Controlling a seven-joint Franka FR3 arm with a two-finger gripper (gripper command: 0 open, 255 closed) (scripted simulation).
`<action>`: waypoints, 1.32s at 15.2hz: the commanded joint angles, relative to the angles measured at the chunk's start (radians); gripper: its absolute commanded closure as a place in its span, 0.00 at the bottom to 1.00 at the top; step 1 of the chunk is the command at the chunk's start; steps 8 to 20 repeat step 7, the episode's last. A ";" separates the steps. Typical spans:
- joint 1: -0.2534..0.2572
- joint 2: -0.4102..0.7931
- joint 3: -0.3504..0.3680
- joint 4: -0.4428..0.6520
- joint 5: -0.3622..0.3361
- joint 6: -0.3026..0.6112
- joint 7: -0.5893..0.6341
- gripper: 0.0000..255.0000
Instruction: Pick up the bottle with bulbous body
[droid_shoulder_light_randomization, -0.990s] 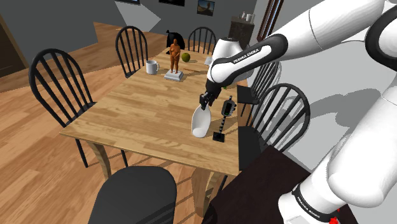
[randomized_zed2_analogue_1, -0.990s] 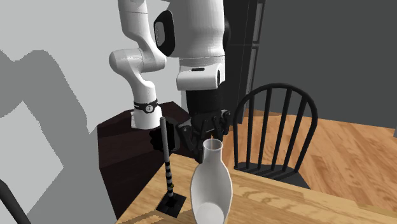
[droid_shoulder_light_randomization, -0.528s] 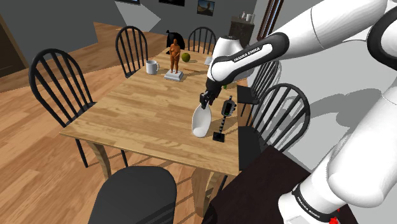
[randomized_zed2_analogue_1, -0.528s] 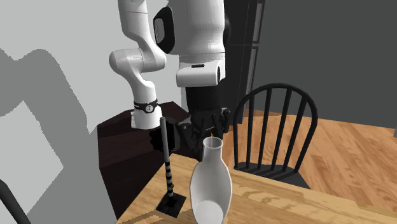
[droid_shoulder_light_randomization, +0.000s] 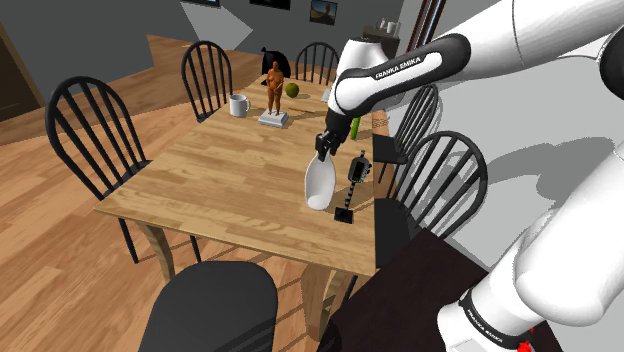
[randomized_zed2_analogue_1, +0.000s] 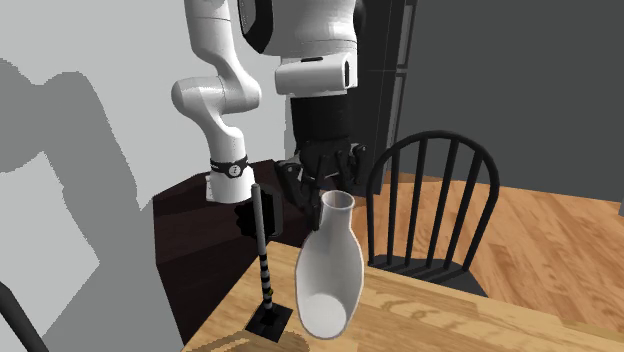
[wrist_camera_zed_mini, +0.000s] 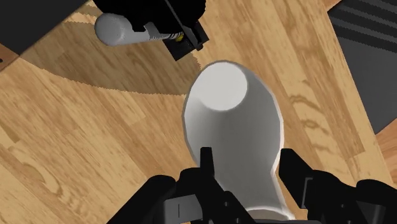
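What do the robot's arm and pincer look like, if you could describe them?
The arm has rounded, glossy white links with dark joints and a black band lettered FRANKA EMIKA in white. The pincer is all black, with two blocky fingers.

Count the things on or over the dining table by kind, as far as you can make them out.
White bottle: 1
Black striped post: 1
White mug: 1
Brown figurine: 1
Green ball: 1
Total: 5 clearly seen; a few more by the arm are too small to tell.
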 joint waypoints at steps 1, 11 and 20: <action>-0.001 -0.016 -0.001 0.012 -0.001 -0.027 -0.001 1.00; -0.001 -0.041 -0.001 0.041 -0.003 -0.082 0.001 1.00; -0.001 -0.041 -0.001 0.041 -0.003 -0.082 0.001 1.00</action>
